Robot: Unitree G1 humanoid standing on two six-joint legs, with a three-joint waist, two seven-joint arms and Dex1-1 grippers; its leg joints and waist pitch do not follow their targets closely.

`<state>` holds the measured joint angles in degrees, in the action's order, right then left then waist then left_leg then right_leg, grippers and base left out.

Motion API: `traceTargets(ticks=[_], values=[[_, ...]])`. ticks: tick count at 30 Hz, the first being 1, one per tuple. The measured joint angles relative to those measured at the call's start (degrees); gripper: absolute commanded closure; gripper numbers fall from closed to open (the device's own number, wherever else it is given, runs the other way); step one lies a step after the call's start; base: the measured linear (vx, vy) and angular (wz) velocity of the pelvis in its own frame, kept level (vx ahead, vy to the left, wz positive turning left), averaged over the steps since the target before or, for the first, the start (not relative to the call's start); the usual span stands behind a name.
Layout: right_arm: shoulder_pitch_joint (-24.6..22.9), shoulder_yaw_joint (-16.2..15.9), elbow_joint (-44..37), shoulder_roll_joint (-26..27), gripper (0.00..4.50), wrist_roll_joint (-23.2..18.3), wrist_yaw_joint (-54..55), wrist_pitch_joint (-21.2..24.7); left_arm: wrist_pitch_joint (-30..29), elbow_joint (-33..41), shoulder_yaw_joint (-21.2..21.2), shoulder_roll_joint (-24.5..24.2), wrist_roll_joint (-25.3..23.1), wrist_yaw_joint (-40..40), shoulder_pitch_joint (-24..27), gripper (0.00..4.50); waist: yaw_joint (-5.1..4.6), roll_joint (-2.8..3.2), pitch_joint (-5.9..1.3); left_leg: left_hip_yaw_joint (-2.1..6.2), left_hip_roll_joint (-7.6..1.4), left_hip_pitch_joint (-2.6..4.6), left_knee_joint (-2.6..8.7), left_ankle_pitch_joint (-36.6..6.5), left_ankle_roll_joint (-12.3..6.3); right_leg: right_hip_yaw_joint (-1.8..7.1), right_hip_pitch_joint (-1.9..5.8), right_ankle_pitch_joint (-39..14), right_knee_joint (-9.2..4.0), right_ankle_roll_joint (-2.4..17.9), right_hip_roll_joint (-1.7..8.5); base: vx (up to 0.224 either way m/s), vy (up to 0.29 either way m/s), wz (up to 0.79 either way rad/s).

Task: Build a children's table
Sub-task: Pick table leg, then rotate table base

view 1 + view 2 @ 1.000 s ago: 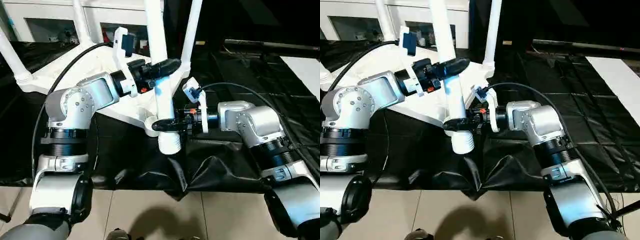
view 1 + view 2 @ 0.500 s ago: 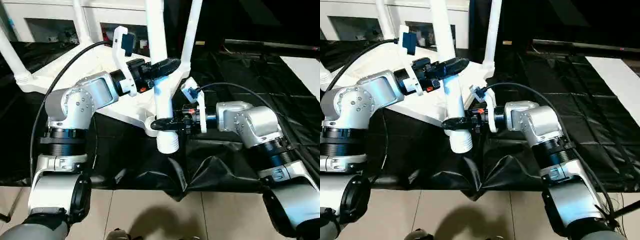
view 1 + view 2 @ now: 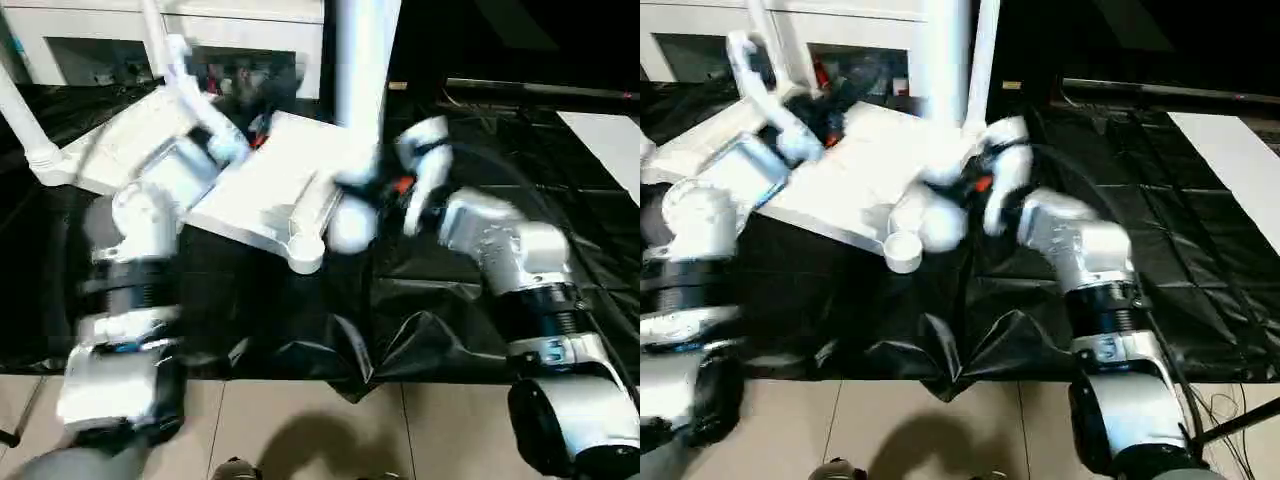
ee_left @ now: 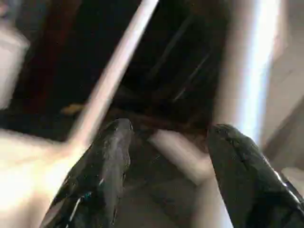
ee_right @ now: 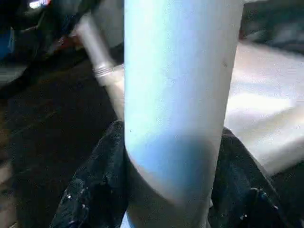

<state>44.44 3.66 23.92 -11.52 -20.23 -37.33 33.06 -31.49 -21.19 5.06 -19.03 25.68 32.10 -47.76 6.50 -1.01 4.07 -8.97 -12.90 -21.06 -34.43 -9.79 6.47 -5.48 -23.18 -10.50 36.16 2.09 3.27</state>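
Observation:
The white tabletop [image 3: 250,190] lies underside up on a black sheet, with legs standing in its far sockets [image 3: 25,120] [image 3: 985,60]. Its near corner socket [image 3: 303,262] is empty. My right gripper [image 3: 365,190] is shut on the lower part of a loose white leg [image 3: 360,90], which stands nearly upright just right of that socket. In the right wrist view the leg [image 5: 175,95] sits between the black fingers [image 5: 95,190]. My left gripper [image 4: 166,156] is open with nothing between its fingers [image 4: 102,161], and hovers blurred over the tabletop's far edge [image 3: 830,105].
A white cabinet [image 3: 90,30] with glass doors stands behind the tabletop. The black sheet [image 3: 450,330] is rumpled at its near edge, with tiled floor [image 3: 300,430] in front. A pale panel [image 3: 610,140] lies at the far right.
My left gripper let go of the leg and swung back to the left. The right gripper carried the leg's lower end up and to the right. Both arms are blurred by motion.

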Motion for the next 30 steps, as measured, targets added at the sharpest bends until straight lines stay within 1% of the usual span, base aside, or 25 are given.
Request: traceTargets(ticks=[2,3,5,6,7,9,10,12,14,16,18,21,27,30], values=[[-1.1,0.6,0.0,0.0,2.64,0.9,2.5,-1.1,1.9,-2.4,-8.5,-3.7,-7.6,2.9,0.6,1.58,0.01,0.05,0.01,-0.02,0.02,-0.07,0.0,0.0,0.0,0.01,0.0,0.0,0.0,0.0,0.02,0.0,0.0,0.0],[-1.8,0.6,0.0,0.1,2.64,1.4,3.6,-1.2,2.9,-4.0,-12.9,-5.4,-11.3,4.7,0.9,1.31,-0.02,0.05,0.01,-0.02,0.03,-0.08,-0.02,0.0,0.0,0.03,0.0,0.0,0.0,0.0,0.02,0.0,0.0,0.0],[-3.1,0.5,-0.5,-0.1,2.64,2.6,4.6,-1.2,5.6,-6.1,-20.3,-8.3,-16.7,9.7,1.0,1.24,-0.14,0.09,0.02,-0.03,0.03,-0.08,-0.02,0.0,0.0,0.04,0.0,0.0,-0.02,0.0,0.03,0.0,0.0,0.0],[-4.5,0.3,-1.4,-0.7,2.64,3.1,4.8,-1.2,7.3,-7.5,-24.4,-10.1,-19.9,13.1,0.9,1.24,-0.2,0.13,0.03,-0.03,0.04,-0.09,0.0,0.0,0.0,0.04,0.0,0.0,-0.03,0.0,0.03,0.0,0.0,0.0],[-5.1,0.4,-1.4,-1.1,2.64,3.3,4.9,-1.2,7.8,-8.6,-25.9,-10.7,-21.3,14.4,0.9,1.24,-0.28,0.18,0.06,-0.03,0.05,-0.1,-0.01,0.0,0.0,0.04,-0.01,0.0,-0.03,0.0,0.03,0.0,0.0,0.0],[-7.1,0.4,-3.3,-2.0,2.64,3.9,5.2,-0.8,10.9,-11.9,-29.9,-11.8,-26.1,16.5,0.4,0.91,-0.41,0.27,0.06,-0.03,0.05,-0.09,0.0,0.0,0.01,0.04,-0.02,0.0,-0.02,0.0,0.02,0.0,0.0,0.0],[-7.6,0.4,-4.0,-2.2,2.64,3.9,5.6,-0.7,12.4,-14.0,-31.3,-11.9,-28.4,16.2,-0.1,0.91,-0.56,0.31,0.07,-0.02,0.05,-0.09,0.0,0.0,0.01,0.04,-0.02,0.0,-0.01,0.0,0.02,0.0,0.0,0.0],[-8.2,0.5,-5.2,-2.3,2.64,3.9,6.2,-0.6,14.5,-17.4,-32.9,-11.8,-32.1,15.1,-0.8,0.85,-1.01,0.31,0.07,-0.02,0.05,-0.07,0.0,0.0,0.02,0.04,-0.01,0.0,0.02,0.0,0.02,0.0,0.0,0.0],[-8.3,0.6,-5.6,-2.3,2.64,3.9,6.8,-0.6,15.7,-19.6,-33.7,-11.6,-33.6,14.5,-1.9,0.86,-1.29,0.31,0.07,-0.02,0.06,-0.05,-0.01,0.0,0.02,0.04,-0.01,0.1,0.02,0.0,0.02,0.0,0.0,0.0],[-8.3,0.8,-5.8,-2.2,2.64,3.9,7.4,-0.6,17.8,-23.2,-34.5,-11.2,-35.1,13.5,-4.2,0.86,-1.38,0.31,0.06,-0.02,0.06,-0.03,-0.01,0.0,0.02,0.04,0.01,0.1,0.02,0.0,0.02,0.0,0.0,0.0],[-8.3,0.8,-5.8,-2.1,2.64,3.9,7.8,-0.6,19.9,-26.0,-34.5,-10.3,-35.6,12.0,-5.7,0.88,-1.37,0.35,0.03,-0.02,0.07,-0.01,-0.02,0.0,0.02,0.05,0.03,0.1,0.02,0.0,0.02,0.0,0.0,0.0],[-8.3,0.8,-5.8,-1.6,2.64,3.9,8.1,-0.9,22.7,-30.0,-34.9,-8.3,-36.1,10.3,-6.5,0.88,-1.35,0.34,0.03,-0.02,0.07,-0.01,-0.02,0.0,0.02,0.05,0.03,0.1,0.02,0.0,0.02,0.0,0.0,0.0],[-8.3,0.5,-5.7,-1.4,2.64,4.0,8.2,-0.9,24.8,-37.0,-34.7,-5.6,-37.4,10.3,-6.9,0.88,-1.31,0.32,0.04,-0.02,0.07,-0.05,-0.02,0.0,0.01,0.05,0.02,0.1,-0.01,0.0,0.02,0.0,0.0,0.0],[-8.2,0.3,-5.7,-1.4,2.64,4.0,8.1,-0.9,25.8,-40.0,-34.5,-4.6,-37.9,10.5,-8.2,0.88,-1.29,0.33,0.03,-0.02,0.07,-0.03,-0.03,0.0,0.0,0.06,0.02,0.1,-0.02,0.0,0.03,0.0,0.0,0.0]])
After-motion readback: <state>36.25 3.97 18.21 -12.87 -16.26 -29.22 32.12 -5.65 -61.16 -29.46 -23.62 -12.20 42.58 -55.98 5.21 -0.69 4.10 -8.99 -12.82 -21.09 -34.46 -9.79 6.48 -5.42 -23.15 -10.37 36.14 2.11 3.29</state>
